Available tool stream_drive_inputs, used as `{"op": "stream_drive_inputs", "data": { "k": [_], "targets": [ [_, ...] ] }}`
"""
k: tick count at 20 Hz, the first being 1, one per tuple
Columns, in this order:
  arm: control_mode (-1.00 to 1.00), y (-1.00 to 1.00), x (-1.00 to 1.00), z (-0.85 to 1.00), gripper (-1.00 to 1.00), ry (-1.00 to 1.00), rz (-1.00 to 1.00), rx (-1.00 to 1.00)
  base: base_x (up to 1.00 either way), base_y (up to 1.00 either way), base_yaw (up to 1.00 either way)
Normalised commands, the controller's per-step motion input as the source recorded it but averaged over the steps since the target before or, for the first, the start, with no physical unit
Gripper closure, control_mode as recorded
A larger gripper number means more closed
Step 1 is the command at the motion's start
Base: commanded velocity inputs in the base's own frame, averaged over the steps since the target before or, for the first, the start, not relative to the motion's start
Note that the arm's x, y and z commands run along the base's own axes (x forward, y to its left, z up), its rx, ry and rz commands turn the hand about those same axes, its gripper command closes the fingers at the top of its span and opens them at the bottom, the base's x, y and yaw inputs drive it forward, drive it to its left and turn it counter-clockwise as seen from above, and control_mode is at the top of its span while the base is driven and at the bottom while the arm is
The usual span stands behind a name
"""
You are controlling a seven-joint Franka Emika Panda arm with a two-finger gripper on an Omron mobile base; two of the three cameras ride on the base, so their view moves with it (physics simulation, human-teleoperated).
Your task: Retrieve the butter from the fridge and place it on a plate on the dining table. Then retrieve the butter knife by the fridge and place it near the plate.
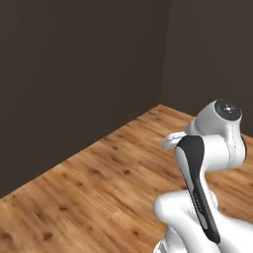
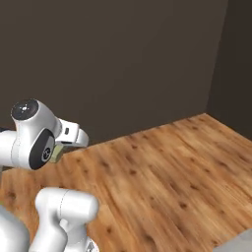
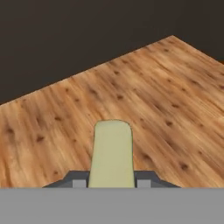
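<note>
Holding the butter [image 3: 112, 153] in our pincer [image 3: 109, 183], we see the pale yellow stick pinched between the two dark fingertips [image 3: 78, 181], one on each side of it at the bottom of the hand view. The stick juts forward from the tips, its rounded far end over the wooden floor [image 3: 52, 131], well above the boards.

Going left to right in the left base view, a dark wall [image 1: 74, 74] fills the upper left, the plank floor [image 1: 99, 197] runs below it, and our folded white arm [image 1: 207, 168] rises at the lower right, its dark-capped joint uppermost.

In the right base view the arm [image 2: 34, 142] stands at the left, and a small pale yellow bit of the butter [image 2: 56, 153] peeps out beneath the white hand just beside the big joint. To its right the floor [image 2: 162, 172] spreads toward a room corner where two dark walls [image 2: 123, 59] meet. A pale grey patch [image 2: 238, 243] sits at the lower right edge; we cannot tell what it is.
</note>
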Motion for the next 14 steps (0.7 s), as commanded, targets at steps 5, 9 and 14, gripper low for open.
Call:
{"op": "stream_drive_inputs", "data": {
  "k": [5, 9, 14],
  "targets": [
    [1.00, 0.00, 0.00, 0.00, 1.00, 0.00, 0.00, 0.00, 0.75, 0.45, -0.66],
    [1.00, 0.00, 0.00, 0.00, 1.00, 0.00, 0.00, 0.00, 0.70, 0.37, -0.71],
    [1.00, 0.00, 0.00, 0.00, 1.00, 0.00, 0.00, 0.00, 0.59, 0.32, -0.76]
  ]
}}
